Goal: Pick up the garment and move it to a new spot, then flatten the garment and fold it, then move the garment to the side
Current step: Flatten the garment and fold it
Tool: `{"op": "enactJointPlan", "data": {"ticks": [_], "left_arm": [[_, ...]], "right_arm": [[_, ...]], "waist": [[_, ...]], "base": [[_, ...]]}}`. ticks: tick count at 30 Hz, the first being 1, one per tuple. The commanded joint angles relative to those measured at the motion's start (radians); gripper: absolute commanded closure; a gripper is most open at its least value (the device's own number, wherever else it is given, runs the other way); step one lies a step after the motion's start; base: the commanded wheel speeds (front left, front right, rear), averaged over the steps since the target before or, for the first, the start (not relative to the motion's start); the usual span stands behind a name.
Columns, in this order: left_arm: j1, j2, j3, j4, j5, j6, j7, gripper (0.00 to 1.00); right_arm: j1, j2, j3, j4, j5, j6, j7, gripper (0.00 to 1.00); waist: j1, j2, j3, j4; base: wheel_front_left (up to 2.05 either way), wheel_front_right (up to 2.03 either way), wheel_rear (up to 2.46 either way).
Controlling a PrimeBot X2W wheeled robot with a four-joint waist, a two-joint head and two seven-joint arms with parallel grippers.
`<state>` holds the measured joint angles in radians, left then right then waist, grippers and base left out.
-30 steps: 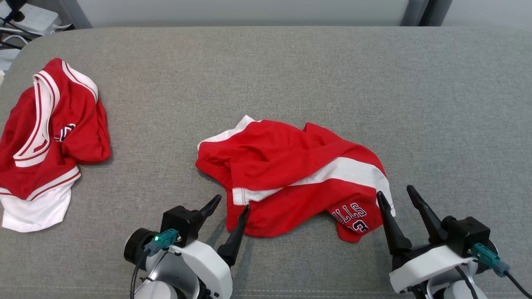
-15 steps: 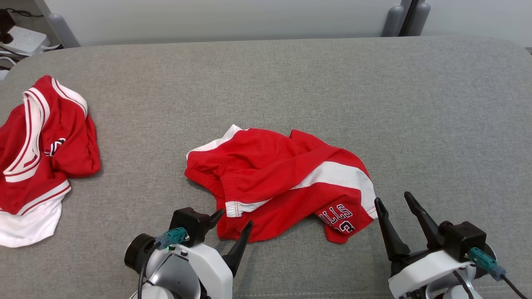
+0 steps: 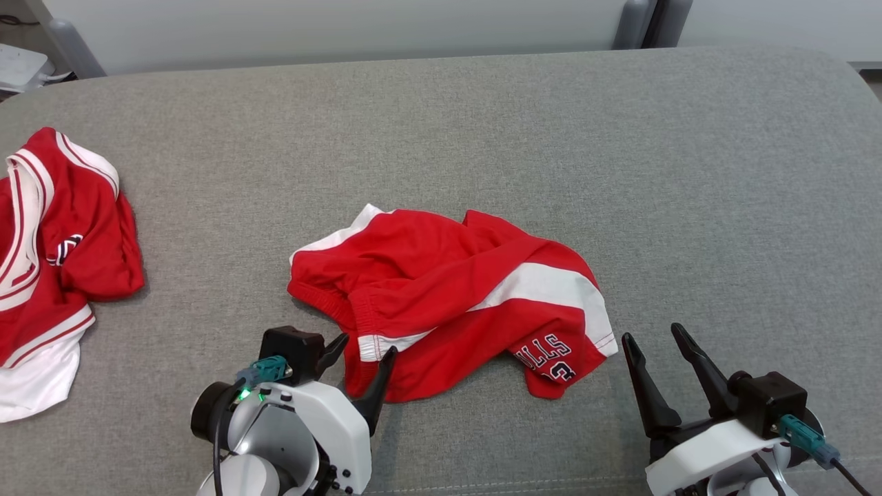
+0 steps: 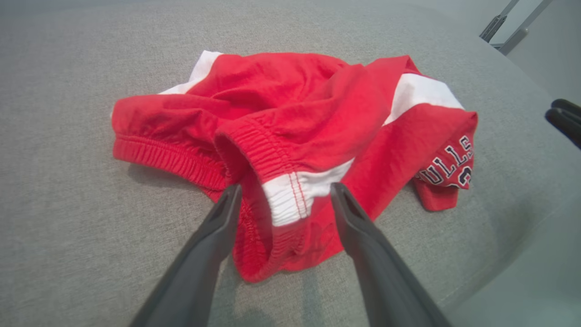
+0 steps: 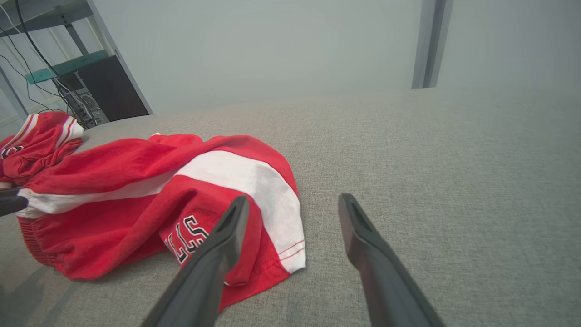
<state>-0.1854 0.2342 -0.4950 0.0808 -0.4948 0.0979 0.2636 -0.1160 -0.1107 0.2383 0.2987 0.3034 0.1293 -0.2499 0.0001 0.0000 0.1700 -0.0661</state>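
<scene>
Left gripper: wide open, fingers straddling the near-left waistband fold of the red shorts; contact unclear, nothing gripped.
Right gripper: wide open, empty, just right of the shorts' near-right hem.
Shorts: crumpled, bench centre.
Jersey: left edge.
Bare bench far and right.
</scene>
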Motion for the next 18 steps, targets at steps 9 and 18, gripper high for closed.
{"op": "enactJointPlan", "data": {"ticks": [9,18], "left_arm": [[-0.064,0.008,0.042,0.004,-0.016,0.001,-0.018,1.00],[-0.055,0.018,0.057,0.008,-0.029,0.006,-0.036,1.00]], "right_arm": [[-0.023,-0.013,0.023,-0.027,0.011,0.001,-0.012,0.00],[-0.017,-0.011,0.021,-0.013,0.023,0.001,-0.012,0.00]], "waist": [[0.0000,0.0000,0.010,-0.014],[0.0000,0.0000,-0.001,-0.007]], "base": [[0.00,0.00,0.00],[0.00,0.00,0.00]]}}
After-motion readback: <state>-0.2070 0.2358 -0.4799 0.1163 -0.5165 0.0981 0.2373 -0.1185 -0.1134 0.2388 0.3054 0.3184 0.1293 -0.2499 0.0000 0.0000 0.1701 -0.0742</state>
